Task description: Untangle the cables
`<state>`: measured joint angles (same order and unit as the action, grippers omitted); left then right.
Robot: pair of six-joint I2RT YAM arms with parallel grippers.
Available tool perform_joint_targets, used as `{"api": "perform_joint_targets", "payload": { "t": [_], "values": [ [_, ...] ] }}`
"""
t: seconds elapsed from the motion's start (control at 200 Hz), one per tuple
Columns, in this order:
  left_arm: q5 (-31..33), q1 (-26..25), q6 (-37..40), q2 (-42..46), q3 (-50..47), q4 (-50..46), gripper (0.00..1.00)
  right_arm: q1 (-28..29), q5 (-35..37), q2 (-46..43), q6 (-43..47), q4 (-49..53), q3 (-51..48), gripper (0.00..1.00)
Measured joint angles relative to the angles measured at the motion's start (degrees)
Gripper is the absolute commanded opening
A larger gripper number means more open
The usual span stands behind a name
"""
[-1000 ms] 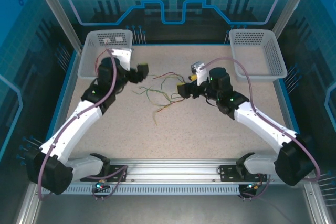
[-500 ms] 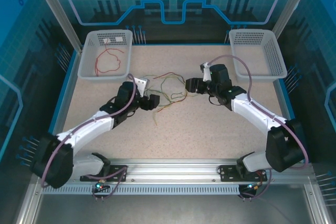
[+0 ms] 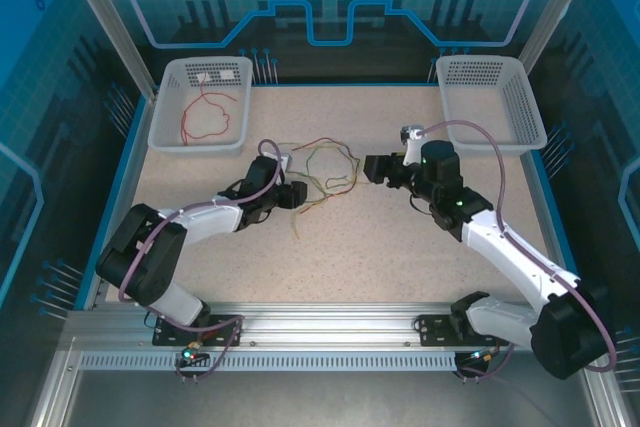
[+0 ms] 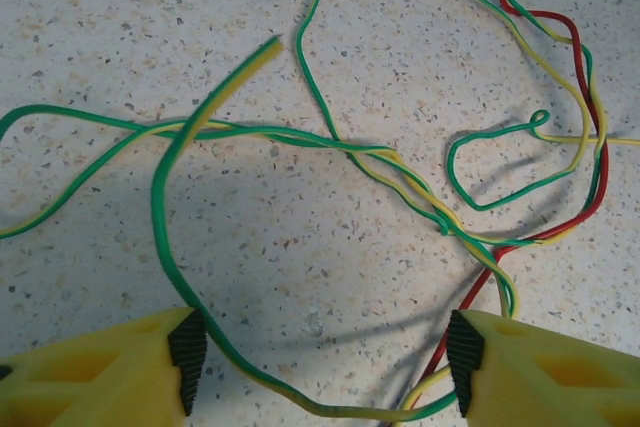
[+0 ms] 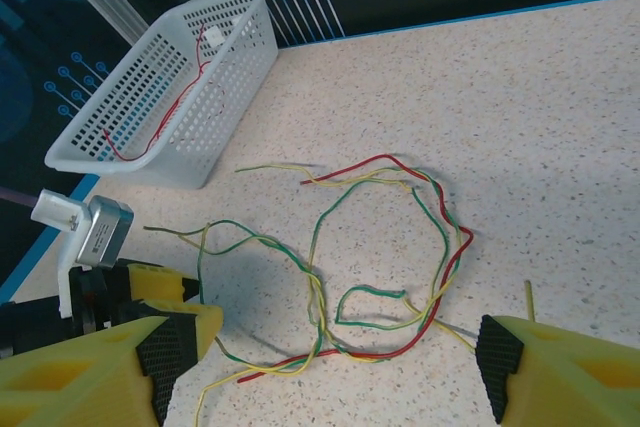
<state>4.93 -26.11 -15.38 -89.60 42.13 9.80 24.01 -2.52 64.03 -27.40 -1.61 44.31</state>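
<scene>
Basket at far left holds one red cable; right basket stands at far right. Remaining cables lie tangled mid-tabletop. Left gripper, released, straddles a green-yellow strand at the tangle's left; a second ago it hovered beside that far-left basket. Right gripper, released, has shifted right of the tangle

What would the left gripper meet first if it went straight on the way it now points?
Probably the green-and-yellow cable looping across the mouth of the open left gripper, then the tangle beyond; its height over them is unclear.
</scene>
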Motion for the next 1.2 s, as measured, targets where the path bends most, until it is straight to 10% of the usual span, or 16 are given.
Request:
{"api": "perform_joint_targets", "payload": {
  "t": [0.495, 0.76, 0.835, 0.941, 1.081, 1.201],
  "values": [
    [-0.68, -0.04, -1.44, 3.10, 0.26, 2.10, 0.01, 0.11, 1.07, -1.66, 0.20, -3.63, -3.41, 0.84],
    [-0.11, -0.09, -1.73, 8.66, 0.09, 0.98, 0.00, 0.81, 1.16, -1.68, 0.39, -4.02, -4.26, 0.85],
    [0.39, -0.11, -1.70, 10.21, -0.31, 0.35, 0.38, 0.81, 1.46, -1.92, 0.48, -4.04, -4.35, 0.85],
    [1.75, 0.07, -3.91, 12.98, -1.31, -1.33, 0.34, 0.85, 2.21, -2.95, 0.68, -4.04, -5.18, 0.88],
    [2.60, 1.86, -7.37, 15.28, -2.05, -3.06, 0.80, 0.85, 2.95, -3.56, 0.87, -4.24, -5.88, 0.90],
    [2.78, 2.71, -8.50, 14.88, -2.69, -3.54, 0.88, 0.85, 3.63, -3.58, 0.85, -4.70, -6.32, 0.92]
  ]
}}
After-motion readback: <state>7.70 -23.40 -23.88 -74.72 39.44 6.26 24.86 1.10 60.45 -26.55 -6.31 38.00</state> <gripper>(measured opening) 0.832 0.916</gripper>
